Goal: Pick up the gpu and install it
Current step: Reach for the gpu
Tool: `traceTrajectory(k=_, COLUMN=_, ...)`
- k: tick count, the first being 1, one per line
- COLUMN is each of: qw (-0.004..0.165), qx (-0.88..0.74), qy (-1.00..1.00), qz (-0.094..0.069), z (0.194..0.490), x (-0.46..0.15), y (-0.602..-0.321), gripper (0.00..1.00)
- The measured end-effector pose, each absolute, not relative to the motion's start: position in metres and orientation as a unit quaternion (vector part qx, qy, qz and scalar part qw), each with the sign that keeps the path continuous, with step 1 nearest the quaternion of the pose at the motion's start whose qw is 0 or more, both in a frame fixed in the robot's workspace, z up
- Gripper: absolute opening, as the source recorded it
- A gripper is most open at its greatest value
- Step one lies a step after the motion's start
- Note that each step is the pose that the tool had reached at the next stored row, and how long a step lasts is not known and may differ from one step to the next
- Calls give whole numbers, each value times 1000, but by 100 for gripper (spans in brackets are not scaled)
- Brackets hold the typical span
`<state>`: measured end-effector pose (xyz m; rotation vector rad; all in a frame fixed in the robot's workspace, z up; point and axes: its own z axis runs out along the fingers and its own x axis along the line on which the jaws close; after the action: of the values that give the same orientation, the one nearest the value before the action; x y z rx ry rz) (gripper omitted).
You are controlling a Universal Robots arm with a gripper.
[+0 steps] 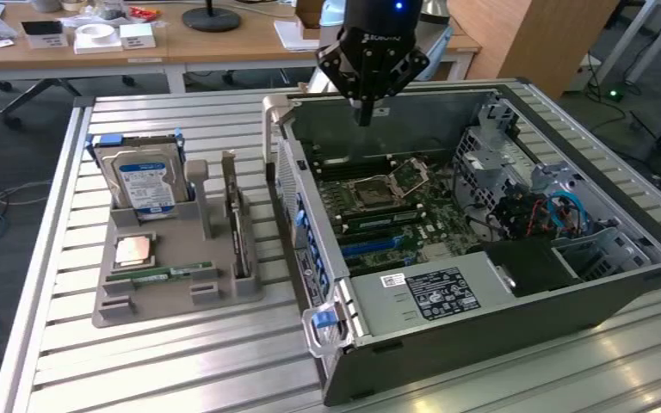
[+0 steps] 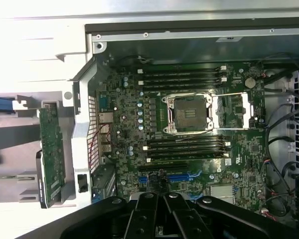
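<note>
**Gpu upright in its holder, pincer clenched on nothing above the case**

Nearest, on the slatted metal table, a grey holder sits at the exterior view's left of the open computer case. A RAM stick and a square processor chip lie flat in the holder's near part. The gpu stands on its long edge in a slot on the holder's case side, thin edge up. Its long axis runs from near to far, parallel to the case's side wall and just beside it; which end bears the bracket I cannot tell. Behind the chip a hard drive stands upright. Inside the case the motherboard lies exposed. The gripper hangs over the motherboard, fingers pressed together, grasping nothing, well apart from the gpu
</note>
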<state>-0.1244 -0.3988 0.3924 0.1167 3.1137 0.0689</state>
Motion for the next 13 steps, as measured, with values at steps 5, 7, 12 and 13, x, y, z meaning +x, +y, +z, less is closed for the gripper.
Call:
traceTrajectory(k=5, qw=13, qx=37, qy=999, qz=22, z=392, x=-127, y=-399, gripper=11)
traceTrajectory(k=7, qw=13, qx=37, qy=999, qz=22, z=391, x=-128, y=-399, gripper=11)
traceTrajectory(k=12, qw=13, qx=37, qy=999, qz=22, z=391, x=-131, y=-399, gripper=11)
traceTrajectory(k=13, qw=12, qx=37, qy=999, qz=22, z=391, x=-132, y=-399, gripper=11)
